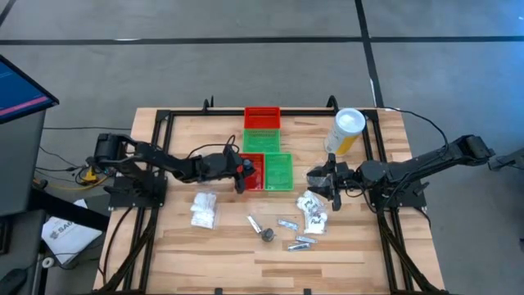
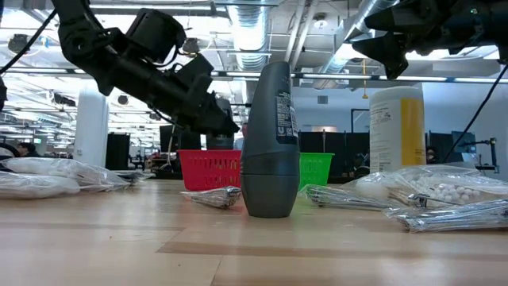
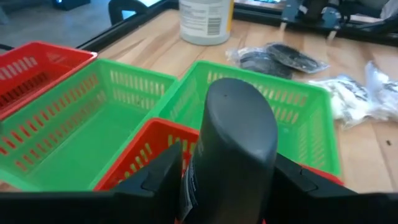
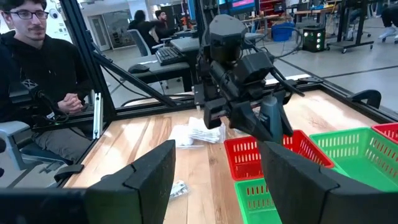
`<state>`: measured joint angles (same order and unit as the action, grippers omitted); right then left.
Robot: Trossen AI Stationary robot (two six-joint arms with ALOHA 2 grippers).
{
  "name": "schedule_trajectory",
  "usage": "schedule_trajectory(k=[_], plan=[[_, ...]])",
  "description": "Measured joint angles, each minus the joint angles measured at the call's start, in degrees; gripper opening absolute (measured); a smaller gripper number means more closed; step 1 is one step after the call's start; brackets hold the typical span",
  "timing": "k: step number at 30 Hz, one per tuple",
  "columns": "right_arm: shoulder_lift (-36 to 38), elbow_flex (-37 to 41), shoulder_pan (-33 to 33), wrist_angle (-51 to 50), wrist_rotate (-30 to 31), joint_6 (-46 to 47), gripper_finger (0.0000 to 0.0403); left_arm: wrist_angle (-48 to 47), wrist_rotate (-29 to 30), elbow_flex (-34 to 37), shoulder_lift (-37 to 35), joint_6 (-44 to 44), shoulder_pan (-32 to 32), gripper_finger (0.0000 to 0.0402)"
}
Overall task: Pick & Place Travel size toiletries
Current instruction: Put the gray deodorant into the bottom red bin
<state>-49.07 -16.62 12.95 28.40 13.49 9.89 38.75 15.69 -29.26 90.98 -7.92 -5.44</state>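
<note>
nearest bottle: dark grey bottle (image 2: 270, 143) stands upright on the wooden table (image 2: 119, 238), closest to the low camera, with a crinkly sachet (image 2: 213, 196) just beside it
held bottle: second dark grey bottle (image 3: 233, 149) clamped between the left gripper (image 3: 227, 177) fingers, raised over the near red tray (image 3: 149, 146)
left gripper: over the trays at the table's middle (image 1: 242, 170), fingers closed on the held bottle
right gripper: (image 1: 321, 182) raised above the table just right of the trays, fingers apart, nothing between them
near red tray: (image 1: 253, 170) sits against the green tray on its right; contents hidden by the bottle and gripper
green trays: two side by side in the left wrist view, one (image 3: 81, 134) with a bare floor, the other (image 3: 298, 118) partly hidden behind the bottle
far red tray: (image 1: 262, 118) at the back of the table, cannot tell what it holds
white sachets: one pile (image 1: 203, 209) left of centre, another (image 1: 312, 210) below the right gripper
silvery tubes: several (image 1: 288, 224) scattered on the table's front half, near the upright bottle (image 1: 268, 235)
yellow canister: (image 1: 346, 131) with white lid, upright at the back right
dark round tins: (image 3: 273, 59) in clear wrap near the canister
person: seated beyond the table's left side (image 4: 37, 81), hands together
</note>
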Motion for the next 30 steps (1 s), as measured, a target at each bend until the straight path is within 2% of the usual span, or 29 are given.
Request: schedule_trajectory(k=[9,15,30], plan=[[0.0,0.0,0.0,0.5,0.0,0.0,0.0225,0.3,0.2,0.0,0.0,0.1,-2.9,0.0164],[0.0,0.0,0.0,0.5,0.0,0.0,0.0225,0.5,0.2,0.0,0.0,0.2,-3.1,0.0182],[0.0,0.0,0.0,0.4,0.0,0.0,0.0225,0.8,0.6,-0.1,0.0,0.2,-3.3,0.0184]])
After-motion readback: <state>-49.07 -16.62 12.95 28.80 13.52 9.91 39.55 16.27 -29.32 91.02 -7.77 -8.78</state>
